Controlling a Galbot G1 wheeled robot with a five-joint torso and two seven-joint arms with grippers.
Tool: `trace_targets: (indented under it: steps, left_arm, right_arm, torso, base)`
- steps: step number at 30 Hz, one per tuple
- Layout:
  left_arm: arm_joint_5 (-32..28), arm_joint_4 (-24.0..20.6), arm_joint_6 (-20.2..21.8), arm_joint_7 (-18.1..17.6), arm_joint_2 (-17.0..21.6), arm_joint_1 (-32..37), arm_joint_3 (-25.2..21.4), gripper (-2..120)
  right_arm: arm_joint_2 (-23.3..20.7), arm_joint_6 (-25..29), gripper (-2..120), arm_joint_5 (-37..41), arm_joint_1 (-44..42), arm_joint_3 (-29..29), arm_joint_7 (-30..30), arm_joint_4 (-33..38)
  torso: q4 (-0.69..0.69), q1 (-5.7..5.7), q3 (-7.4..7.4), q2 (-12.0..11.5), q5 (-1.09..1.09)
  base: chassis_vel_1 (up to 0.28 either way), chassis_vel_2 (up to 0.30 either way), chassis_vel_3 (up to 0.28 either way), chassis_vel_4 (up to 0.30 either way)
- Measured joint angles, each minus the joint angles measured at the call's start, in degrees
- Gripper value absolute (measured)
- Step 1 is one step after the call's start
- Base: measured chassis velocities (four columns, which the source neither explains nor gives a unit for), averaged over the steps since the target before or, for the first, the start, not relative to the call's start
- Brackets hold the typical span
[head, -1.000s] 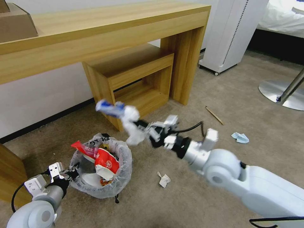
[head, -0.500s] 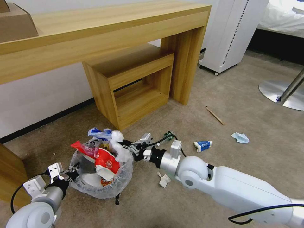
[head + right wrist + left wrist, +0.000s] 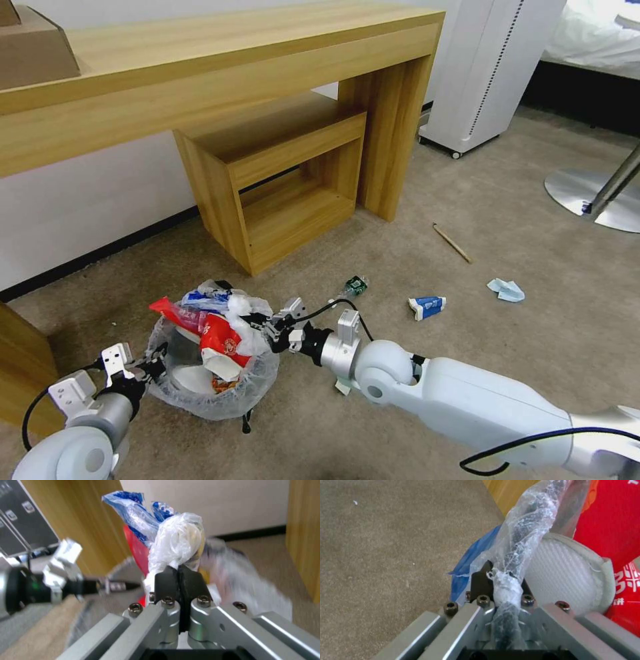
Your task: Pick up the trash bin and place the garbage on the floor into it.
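Lowered, right gripper (image 3: 257,325) pinches white wrapper (image 3: 243,308) over trash bin (image 3: 200,393) (left gripper (image 3: 155,365) clamps rim).

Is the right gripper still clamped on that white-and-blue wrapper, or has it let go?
Clamped. The right gripper's black pads are pressed together on the wrapper, held over the trash bin.

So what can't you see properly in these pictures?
- Bottom of the trash bin: head view, covered by the garbage piled inside.
- Paper scrap on the floor: head view, mostly behind the right arm.
- Label on the small bottle: head view, too small to read.
- The bin's far side: right wrist view, blurred beyond the right tool.
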Motion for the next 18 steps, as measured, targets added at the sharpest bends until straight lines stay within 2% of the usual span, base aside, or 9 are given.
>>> trace_targets:
  steps: [6, 10, 16, 18]
  left_arm:
    - [0.00, 0.43, -0.04, 0.01, 0.04, -0.25, -0.02, 1]
    - [-0.01, 0.52, -0.05, 0.03, 0.00, -0.41, 0.08, 1]
    - [-0.06, 1.28, -0.10, 0.13, -0.02, -0.79, 0.26, 1]
    - [-0.07, 1.32, -0.11, 0.13, -0.03, -0.80, 0.26, 1]
  right_arm:
    - [-0.10, -0.13, 0, 1.14, 1.38, 0.57, -0.08, 0.84]
    - [1.24, 0.36, 0, 0.79, 1.93, -0.85, -0.36, -1.67]
    - [6.79, 1.70, 0, -0.98, 1.80, -3.86, -0.80, -8.17]
    - [6.96, 1.75, 0, -1.04, 1.79, -3.93, -0.80, -8.36]
  torso:
    - [0.00, 0.00, 0.00, 0.00, 0.00]
    - [0.00, 0.00, 0.00, 0.00, 0.00]
    - [0.00, 0.00, 0.00, 0.00, 0.00]
    - [0.00, 0.00, 0.00, 0.00, 0.00]
  base:
    - [0.000, 0.000, 0.000, 0.000]
    - [0.000, 0.000, 0.000, 0.000]
    - [0.000, 0.000, 0.000, 0.000]
    - [0.000, 0.000, 0.000, 0.000]
